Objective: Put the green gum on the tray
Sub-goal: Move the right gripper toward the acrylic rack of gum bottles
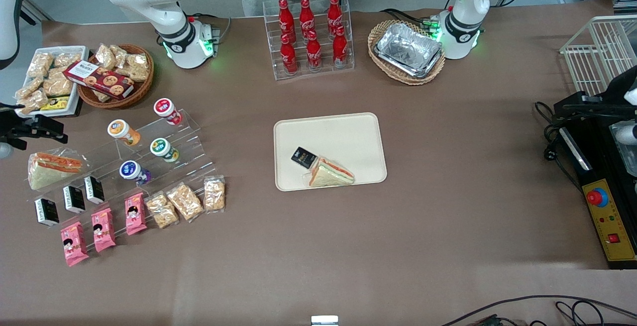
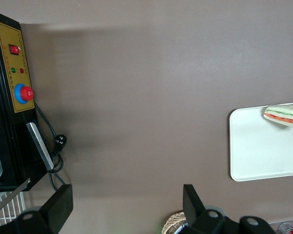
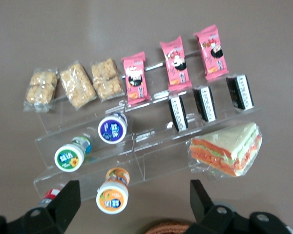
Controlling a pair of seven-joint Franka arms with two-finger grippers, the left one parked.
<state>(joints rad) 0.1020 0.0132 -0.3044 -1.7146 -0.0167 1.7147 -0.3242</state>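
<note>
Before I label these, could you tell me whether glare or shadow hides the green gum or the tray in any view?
Front view: even light, green gum and tray plain, only a pale sheen on the table near the camera. Right wrist view: the open claw hangs above the gum shelf, no glare. Left wrist view: tray looks washed-out.

Overall light: bright, even, from overhead; no deep darkness in any view.
Table [image 1: 448, 206]: matte brown; a paler band of sheen runs along the front view's 6 o'clock edge.
Shadows: soft and short; a faint one hugs the tray [image 1: 348, 132] rim, darker ones fall under the arm bases.
Glare: the foil tray [image 1: 409, 50] glints; the clear stepped stand [image 1: 189, 142] shows bright edge highlights.
Focus: front view crisp; right wrist view slightly soft; its claw [image 3: 132, 207], fingers spread wide, blurs at close range.
</note>
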